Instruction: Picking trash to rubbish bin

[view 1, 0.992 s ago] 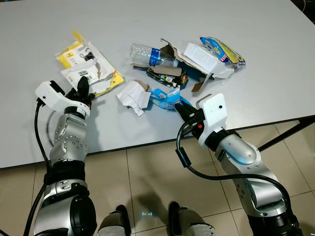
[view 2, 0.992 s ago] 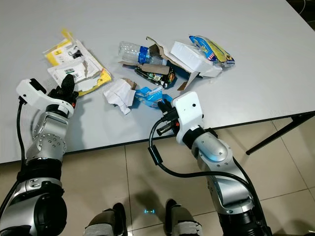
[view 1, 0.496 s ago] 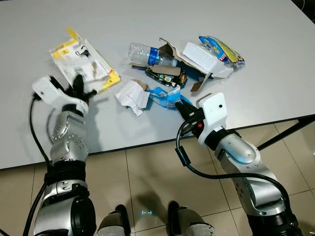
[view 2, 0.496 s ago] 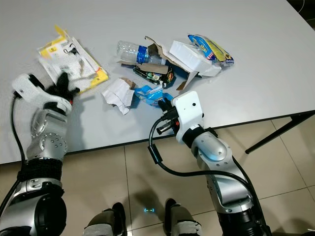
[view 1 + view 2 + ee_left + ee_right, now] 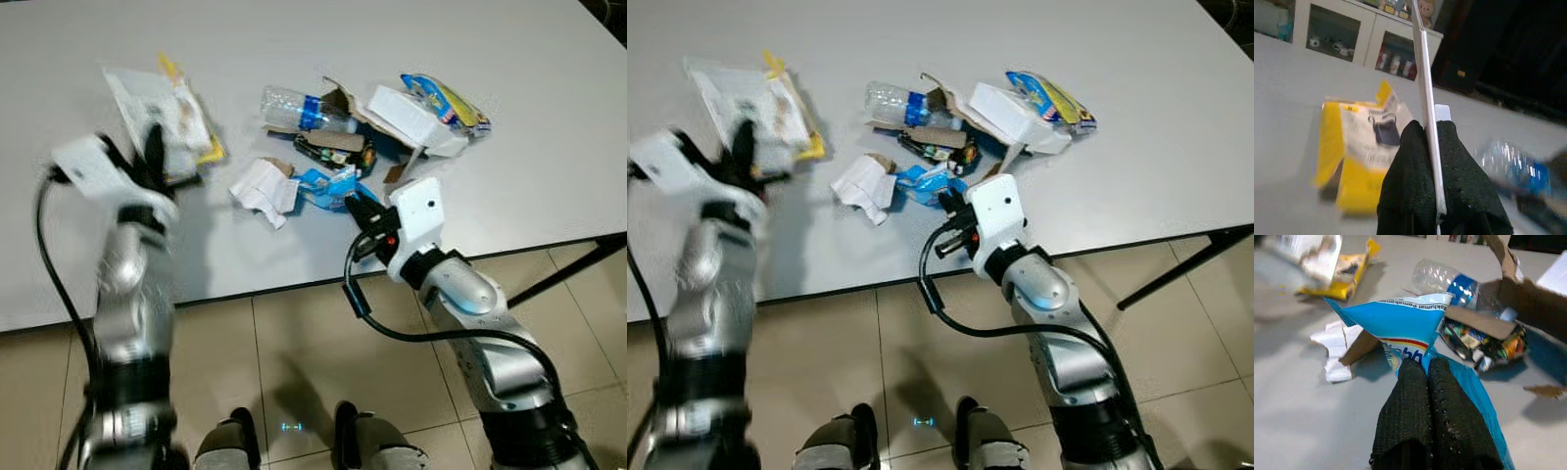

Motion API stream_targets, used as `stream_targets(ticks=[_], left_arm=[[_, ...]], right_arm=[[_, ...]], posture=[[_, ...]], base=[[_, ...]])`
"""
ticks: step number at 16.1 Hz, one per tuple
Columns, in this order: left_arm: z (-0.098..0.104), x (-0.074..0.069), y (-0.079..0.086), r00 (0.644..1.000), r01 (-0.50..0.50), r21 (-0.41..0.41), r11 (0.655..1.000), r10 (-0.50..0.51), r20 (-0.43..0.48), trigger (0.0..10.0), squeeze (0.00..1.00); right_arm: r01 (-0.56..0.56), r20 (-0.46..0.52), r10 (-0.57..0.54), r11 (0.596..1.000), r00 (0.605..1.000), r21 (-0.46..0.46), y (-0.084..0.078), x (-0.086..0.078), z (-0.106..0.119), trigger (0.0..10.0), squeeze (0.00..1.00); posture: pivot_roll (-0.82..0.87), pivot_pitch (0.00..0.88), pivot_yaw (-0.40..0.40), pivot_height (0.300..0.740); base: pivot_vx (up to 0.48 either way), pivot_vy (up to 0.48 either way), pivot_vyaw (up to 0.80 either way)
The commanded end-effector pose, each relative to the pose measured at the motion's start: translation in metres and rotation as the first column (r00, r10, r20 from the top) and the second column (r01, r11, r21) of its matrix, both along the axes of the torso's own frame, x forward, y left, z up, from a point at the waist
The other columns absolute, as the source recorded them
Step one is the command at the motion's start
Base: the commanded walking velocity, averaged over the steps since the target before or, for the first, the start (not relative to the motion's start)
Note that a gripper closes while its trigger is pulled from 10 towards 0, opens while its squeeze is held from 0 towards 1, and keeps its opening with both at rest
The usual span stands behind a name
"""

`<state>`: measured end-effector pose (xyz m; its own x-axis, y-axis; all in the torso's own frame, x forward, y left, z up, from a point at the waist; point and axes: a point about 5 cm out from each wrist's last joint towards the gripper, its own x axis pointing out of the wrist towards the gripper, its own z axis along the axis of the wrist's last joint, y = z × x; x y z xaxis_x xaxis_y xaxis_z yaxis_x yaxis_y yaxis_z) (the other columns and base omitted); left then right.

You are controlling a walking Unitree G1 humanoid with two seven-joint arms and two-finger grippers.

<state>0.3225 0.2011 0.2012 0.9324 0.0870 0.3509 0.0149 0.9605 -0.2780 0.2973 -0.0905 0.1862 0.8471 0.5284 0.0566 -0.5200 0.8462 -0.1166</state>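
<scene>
My left gripper (image 5: 154,147) is raised above the table's left part, shut on a flat white plastic packet (image 5: 145,96) that hangs in the air. In the left wrist view that packet (image 5: 1422,73) stands edge-on between the fingers (image 5: 1408,161). A yellow packet (image 5: 1347,147) lies on the table below it. My right gripper (image 5: 355,204) is at the near side of the trash pile, shut on a blue wrapper (image 5: 1403,325). Beside the wrapper lies crumpled white paper (image 5: 263,188).
The pile also holds a clear bottle with a blue label (image 5: 294,108), torn cardboard (image 5: 343,101), a white box (image 5: 407,117), a blue-yellow snack bag (image 5: 446,98) and a dark printed wrapper (image 5: 338,152). The grey table's front edge (image 5: 294,284) runs over tiled floor; a table leg (image 5: 568,269) stands right.
My left arm has lifted the white packet up off the yellow packet and the table. My right gripper has edged forward onto the blue wrapper.
</scene>
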Motion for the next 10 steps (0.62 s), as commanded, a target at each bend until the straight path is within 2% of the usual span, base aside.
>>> stream_targets(ticks=[1, 3, 5, 10], left_arm=[[0.003, -0.007, -0.003, 1.000, -0.013, 0.034, 0.999, 0.013, 0.002, 0.0, 0.00], [0.000, -0.018, -0.005, 0.999, -0.042, 0.083, 0.996, 0.043, -0.011, 0.0, 0.00], [-0.004, -0.039, -0.014, 0.997, -0.068, 0.153, 0.986, 0.074, -0.034, 0.0, 0.00], [-0.010, -0.059, -0.018, 0.986, -0.116, 0.217, 0.969, 0.139, -0.095, 0.0, 0.00]], right_arm=[[0.005, 0.020, -0.005, 1.000, 1.000, -0.002, 0.000, 0.002, 0.001, 10.0, 0.00], [0.008, 0.026, -0.008, 1.000, 1.000, 0.005, 0.001, 0.004, 0.001, 10.0, 0.00], [0.022, 0.043, -0.023, 1.000, 0.999, 0.020, 0.001, 0.007, 0.002, 10.0, 0.00], [0.041, 0.049, -0.042, 0.998, 0.998, 0.041, 0.000, 0.012, 0.001, 10.0, 0.00]], posture=[[-0.09, 0.197, -0.018, 0.740], [-0.07, 0.189, -0.015, 0.740], [-0.05, 0.181, -0.014, 0.740], [-0.03, 0.175, -0.014, 0.740]], base=[[0.000, 0.000, 0.00], [0.000, 0.000, 0.00], [0.000, 0.000, 0.00], [0.000, 0.000, 0.00]])
